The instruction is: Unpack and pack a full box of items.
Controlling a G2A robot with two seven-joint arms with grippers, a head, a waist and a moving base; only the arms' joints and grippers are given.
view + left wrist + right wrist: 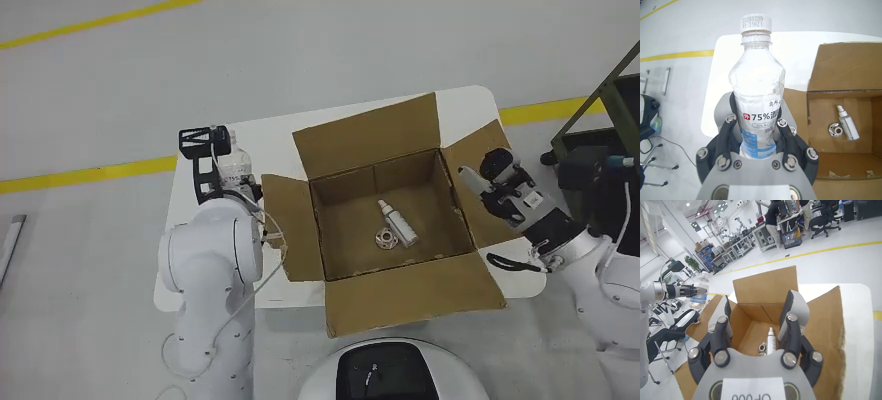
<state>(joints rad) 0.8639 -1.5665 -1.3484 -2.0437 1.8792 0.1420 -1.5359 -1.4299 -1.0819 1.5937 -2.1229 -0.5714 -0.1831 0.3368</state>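
An open cardboard box stands on the white table, flaps spread. Inside lie a small white spray bottle and a round metal part, side by side. My left gripper is shut on a clear plastic bottle with a white cap and a blue and white label, held above the table's left part, outside the box. My right gripper hangs open over the box's right flap with nothing between its fingers. In the right wrist view the left gripper and its bottle show farther off.
A dark frame or cart stands off the table's right end. Yellow floor lines run behind the table. Bare table lies left of the box under the held bottle.
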